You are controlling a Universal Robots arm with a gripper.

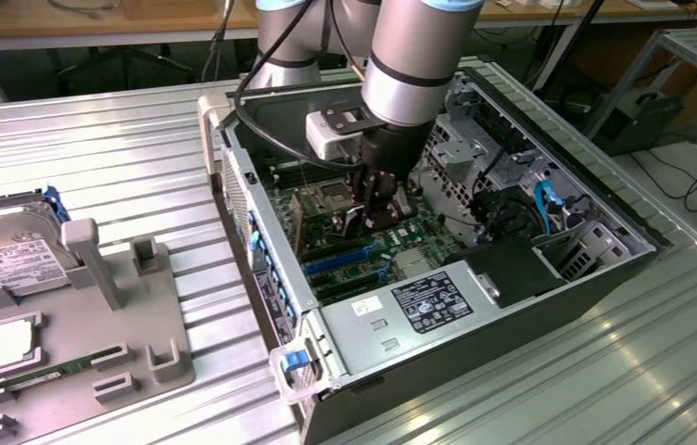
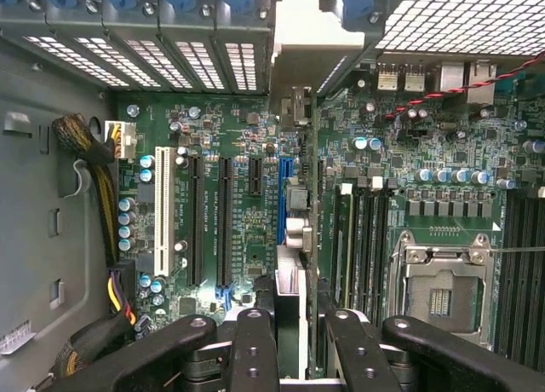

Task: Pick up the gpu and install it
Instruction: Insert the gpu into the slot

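Note:
My gripper (image 1: 370, 206) is lowered inside the open computer case (image 1: 596, 199), over the green motherboard (image 1: 380, 248). It is shut on the gpu (image 1: 358, 221), which stands on edge between the fingers. In the wrist view the gpu (image 2: 300, 232) appears edge-on as a thin strip running from my gripper (image 2: 303, 345) to its pale bracket (image 2: 312, 43) at the case's rear wall. The card hangs just beside the blue expansion slot (image 2: 282, 198); whether it touches the board I cannot tell.
A grey fixture (image 1: 101, 324) at the exterior view's left carries a hard drive (image 1: 8, 258), a square chip (image 1: 8, 341) and a green memory stick (image 1: 58, 369). Inside the case are the power supply (image 1: 429, 301), a drive cage (image 1: 478, 153), yellow-black cables (image 2: 89, 166), the processor socket (image 2: 443, 281) and memory slots (image 2: 362, 239).

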